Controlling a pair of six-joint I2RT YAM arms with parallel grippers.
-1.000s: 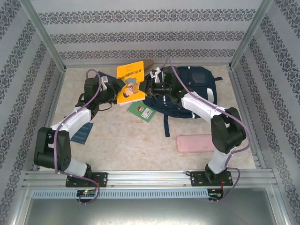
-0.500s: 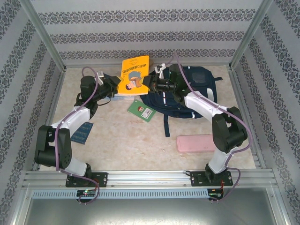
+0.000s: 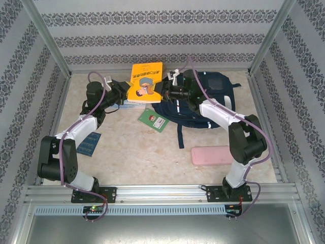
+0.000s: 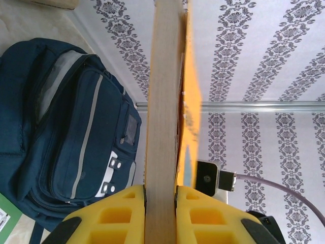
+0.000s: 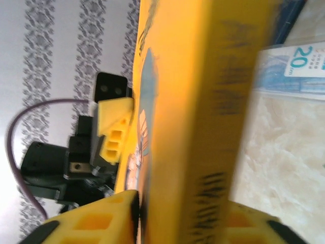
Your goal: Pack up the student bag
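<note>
A thick yellow book is held up on edge at the back centre, between the two arms. My left gripper is shut on its left side. In the left wrist view both yellow fingers press the book's pale page edge. My right gripper stands at the book's right side. In the right wrist view the book sits between its jaws with a thin dark gap at the left finger, so it is open. The navy student bag lies flat behind the right arm and in the left wrist view.
A green booklet lies in front of the bag, with a pink case at the near right and a blue booklet at the near left. A pale blue book lies flat under the raised one. Metal posts frame the walls.
My left gripper has closed on the yellow book. The book has been raised and swung more upright. My right gripper's jaws have loosened around it.
</note>
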